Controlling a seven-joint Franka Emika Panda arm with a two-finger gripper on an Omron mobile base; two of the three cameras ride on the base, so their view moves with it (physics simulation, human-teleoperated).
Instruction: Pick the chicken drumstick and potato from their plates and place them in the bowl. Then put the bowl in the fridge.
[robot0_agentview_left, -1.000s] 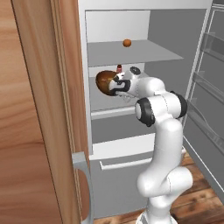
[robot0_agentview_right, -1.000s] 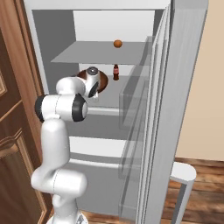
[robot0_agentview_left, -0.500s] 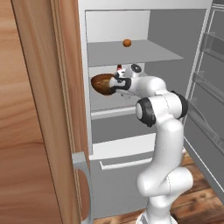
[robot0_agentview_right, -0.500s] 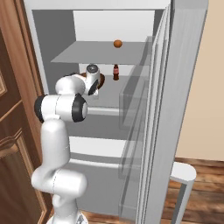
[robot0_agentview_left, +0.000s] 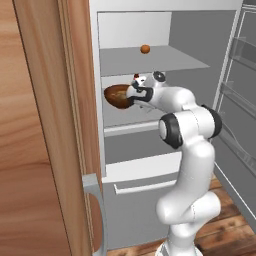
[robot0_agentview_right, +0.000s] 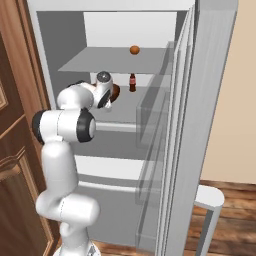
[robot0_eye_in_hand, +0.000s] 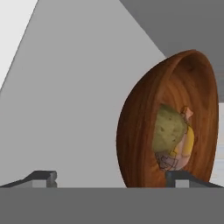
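Note:
The dark-brown wooden bowl (robot0_agentview_left: 117, 95) rests on the middle shelf of the open light-grey fridge (robot0_agentview_left: 150, 62), toward its left side. In the hand view the bowl (robot0_eye_in_hand: 140, 131) appears rolled on its side, with the greenish potato (robot0_eye_in_hand: 168, 130) and the chicken drumstick (robot0_eye_in_hand: 187, 144) inside it. My gripper (robot0_agentview_left: 134, 94) is just right of the bowl's rim and open. Its fingertips (robot0_eye_in_hand: 43, 177) stand wide apart, with the bowl's near wall between them. The bowl (robot0_agentview_right: 116, 92) peeks out behind my hand in the right base view. The plates are out of view.
A small orange fruit (robot0_agentview_left: 145, 48) lies on the upper shelf. A cola bottle (robot0_agentview_right: 132, 82) stands at the back of the middle shelf. The fridge door (robot0_agentview_right: 200, 125) with its racks is open on the right, and a brown wooden cabinet (robot0_agentview_left: 45, 125) flanks the left.
My jaws have gone from shut on the bowl's rim to wide open. The bowl has settled lower and a little left on the shelf, and my hand has drawn back slightly.

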